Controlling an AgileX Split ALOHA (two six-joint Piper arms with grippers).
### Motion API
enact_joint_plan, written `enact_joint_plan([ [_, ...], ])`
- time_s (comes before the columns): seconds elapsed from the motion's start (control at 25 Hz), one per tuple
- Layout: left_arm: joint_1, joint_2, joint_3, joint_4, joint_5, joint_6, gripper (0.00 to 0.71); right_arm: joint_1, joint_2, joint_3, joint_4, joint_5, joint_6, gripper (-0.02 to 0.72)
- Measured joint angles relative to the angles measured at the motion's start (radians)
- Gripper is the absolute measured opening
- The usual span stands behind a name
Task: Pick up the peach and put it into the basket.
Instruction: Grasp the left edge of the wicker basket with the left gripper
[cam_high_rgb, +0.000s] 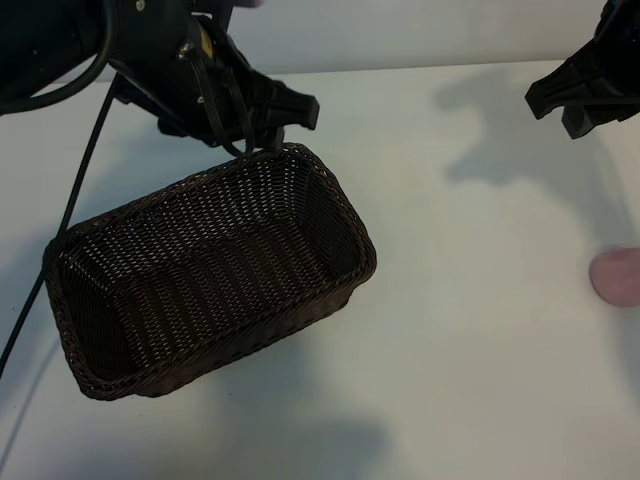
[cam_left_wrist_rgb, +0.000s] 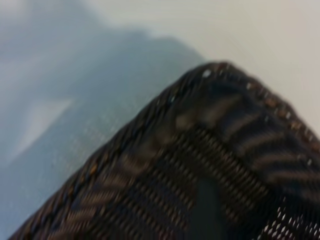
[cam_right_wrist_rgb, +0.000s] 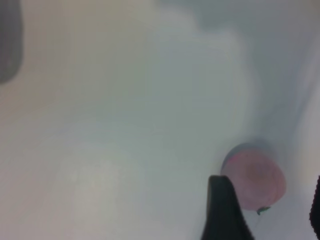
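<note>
**Nearby: peach below right gripper**

Exterior view: the peach (cam_high_rgb: 617, 276) lies on the table (cam_high_rgb: 480, 330) at the right edge, well apart from the basket (cam_high_rgb: 205, 265). The right gripper (cam_high_rgb: 588, 95), parted and empty, hangs above it, nearer than the left gripper (cam_high_rgb: 275, 110), parted at the basket's far rim.

Left wrist view: only a basket corner.

Right wrist view: the peach sits just beyond one fingertip (cam_right_wrist_rgb: 222, 210).

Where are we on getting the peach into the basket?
Nothing is done yet. The peach lies on the table, far from the empty basket. The right gripper hangs over it, jaws open, holding nothing. The left gripper sits at the basket's far corner. Grasp and drop remain.
</note>
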Motion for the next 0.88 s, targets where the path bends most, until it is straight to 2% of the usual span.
enact_joint_plan([
  [0.24, 0.0, -0.037, 0.0, 0.182, 0.144, -0.22, 0.552, 0.0, 0.0, 0.0, 0.0, 0.0, 0.0, 0.42],
  [0.36, 0.0, -0.075, 0.0, 0.233, 0.224, -0.263, 0.552, 0.0, 0.0, 0.0, 0.0, 0.0, 0.0, 0.42],
  [0.56, 0.0, -0.184, 0.018, 0.257, 0.269, -0.282, 0.552, 0.0, 0.0, 0.0, 0.0, 0.0, 0.0, 0.42],
  [0.88, 0.0, -0.324, 0.018, 0.34, 0.276, -0.331, 0.552, 0.0, 0.0, 0.0, 0.0, 0.0, 0.0, 0.42],
])
